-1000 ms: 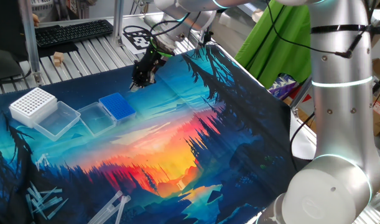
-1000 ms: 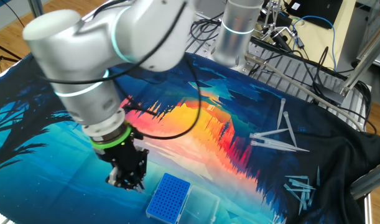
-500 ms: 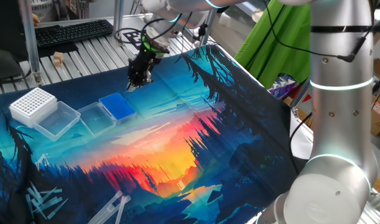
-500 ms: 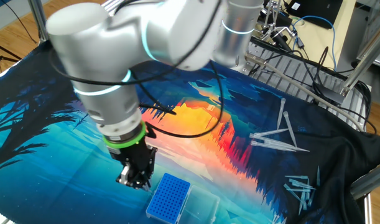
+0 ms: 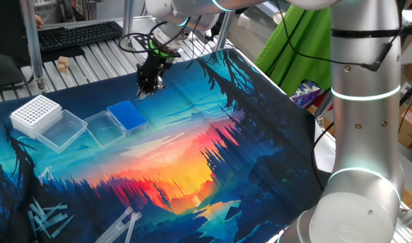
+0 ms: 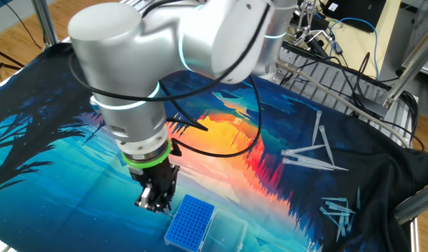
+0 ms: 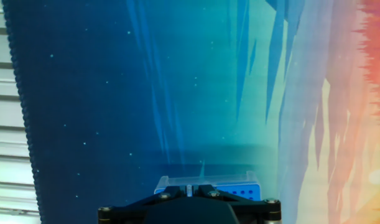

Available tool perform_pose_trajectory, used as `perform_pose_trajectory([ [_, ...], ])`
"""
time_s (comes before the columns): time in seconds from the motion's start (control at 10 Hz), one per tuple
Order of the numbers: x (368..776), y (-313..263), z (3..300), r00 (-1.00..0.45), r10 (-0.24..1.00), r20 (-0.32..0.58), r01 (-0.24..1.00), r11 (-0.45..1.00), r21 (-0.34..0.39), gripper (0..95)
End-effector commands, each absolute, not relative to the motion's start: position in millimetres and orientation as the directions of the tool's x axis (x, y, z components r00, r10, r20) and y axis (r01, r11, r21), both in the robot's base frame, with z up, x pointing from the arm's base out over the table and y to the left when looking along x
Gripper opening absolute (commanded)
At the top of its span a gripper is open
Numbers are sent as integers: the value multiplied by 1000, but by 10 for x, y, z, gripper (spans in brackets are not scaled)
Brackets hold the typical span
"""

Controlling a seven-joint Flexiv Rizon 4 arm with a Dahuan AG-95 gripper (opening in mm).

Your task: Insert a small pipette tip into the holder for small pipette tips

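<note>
My gripper (image 5: 149, 88) hangs over the printed mat, just beyond the far end of the blue holder for small pipette tips (image 5: 127, 115). In the other fixed view the gripper (image 6: 153, 205) is close beside the holder's (image 6: 190, 221) left edge. In the hand view the black fingers (image 7: 171, 194) are shut on the small pipette tip (image 7: 188, 189), a thin whitish sliver between them. The holder (image 7: 242, 187) lies just past the fingertips, slightly to their right. The tip is too small to make out in both fixed views.
A clear plastic tray (image 5: 101, 128) adjoins the blue holder. A larger white box with bigger holes (image 5: 35, 112) stands beside another clear tray to its left. Loose pipette tips lie at the mat's near corner (image 5: 47, 219) and along the near edge.
The gripper has shifted a short way across the mat, closer to the blue holder, and stays shut on the tip. The holder and trays have not moved.
</note>
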State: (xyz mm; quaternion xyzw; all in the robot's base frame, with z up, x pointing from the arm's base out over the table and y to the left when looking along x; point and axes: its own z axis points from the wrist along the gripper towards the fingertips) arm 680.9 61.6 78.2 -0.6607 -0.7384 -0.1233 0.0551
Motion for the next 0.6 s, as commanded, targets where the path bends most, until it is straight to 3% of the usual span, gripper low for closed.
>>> perform_pose_trajectory([
  [0.1, 6794, 657, 797, -133, 963, 235, 988, 108, 114, 0],
  [0.6, 6759, 756, 801, -184, 969, 165, 978, 164, 126, 0],
])
